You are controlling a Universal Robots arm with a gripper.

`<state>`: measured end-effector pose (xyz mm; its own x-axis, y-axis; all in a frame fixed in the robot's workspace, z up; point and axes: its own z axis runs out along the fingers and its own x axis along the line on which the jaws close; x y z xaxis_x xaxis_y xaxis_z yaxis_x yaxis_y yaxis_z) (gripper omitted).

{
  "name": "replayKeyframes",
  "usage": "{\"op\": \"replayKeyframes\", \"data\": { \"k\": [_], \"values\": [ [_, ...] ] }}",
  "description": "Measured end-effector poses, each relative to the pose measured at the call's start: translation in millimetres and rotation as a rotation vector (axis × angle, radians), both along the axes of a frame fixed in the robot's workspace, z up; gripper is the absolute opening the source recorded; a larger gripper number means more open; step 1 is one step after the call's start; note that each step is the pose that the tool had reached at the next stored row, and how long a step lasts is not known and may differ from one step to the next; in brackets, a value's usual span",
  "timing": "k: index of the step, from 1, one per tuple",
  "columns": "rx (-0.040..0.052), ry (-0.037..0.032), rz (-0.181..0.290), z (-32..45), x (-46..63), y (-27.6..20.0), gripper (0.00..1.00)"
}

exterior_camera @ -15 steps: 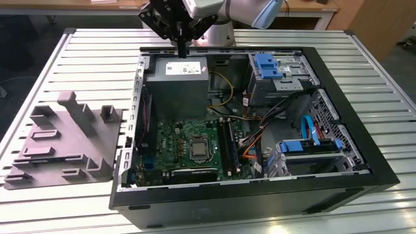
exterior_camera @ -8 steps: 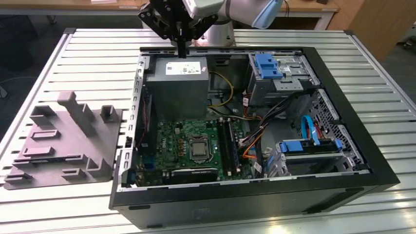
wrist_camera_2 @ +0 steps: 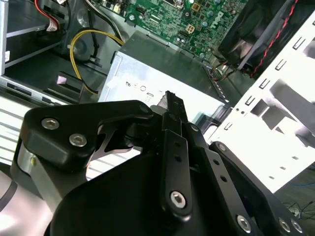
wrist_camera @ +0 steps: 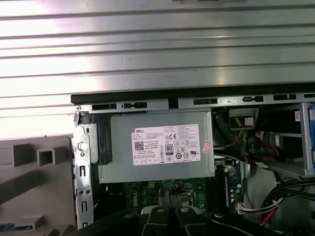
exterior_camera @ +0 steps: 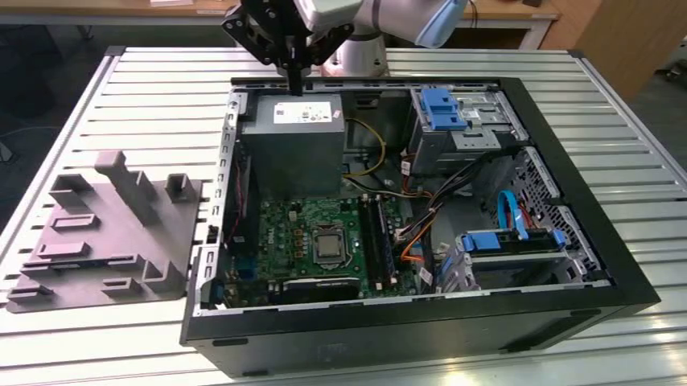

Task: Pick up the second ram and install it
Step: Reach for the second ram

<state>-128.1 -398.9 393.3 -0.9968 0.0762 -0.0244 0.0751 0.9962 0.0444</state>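
Note:
My gripper [exterior_camera: 292,79] hangs over the back edge of the open computer case, just above the grey power-supply box [exterior_camera: 292,137]. Its fingers are shut, tips together, and I see nothing between them in the second wrist view [wrist_camera_2: 171,100] or the first wrist view [wrist_camera: 167,195]. A short stretch of dark-blue strip [wrist_camera: 15,227], seemingly the second ram, lies in the grey holder [wrist_camera: 34,172] beside the case, well away from the gripper. The green motherboard [exterior_camera: 322,233] with its long black memory slots [exterior_camera: 376,237] lies below the power supply.
The black case walls [exterior_camera: 429,322] ring the motherboard. Drive bays with blue latches [exterior_camera: 442,108] and a blue-tabbed drive cage [exterior_camera: 516,241] fill the exterior view's right side. Loose cables [exterior_camera: 429,217] cross the middle. The grey holder [exterior_camera: 108,233] stands on the slatted metal table [exterior_camera: 150,88].

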Motion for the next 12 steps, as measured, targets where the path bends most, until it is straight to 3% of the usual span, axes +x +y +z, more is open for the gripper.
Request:
{"op": "replayKeyframes", "data": {
  "k": [12],
  "values": [
    [0.0002, -0.0001, 0.000, 0.0, -23.5, 0.0, 0.10]
  ]
}}
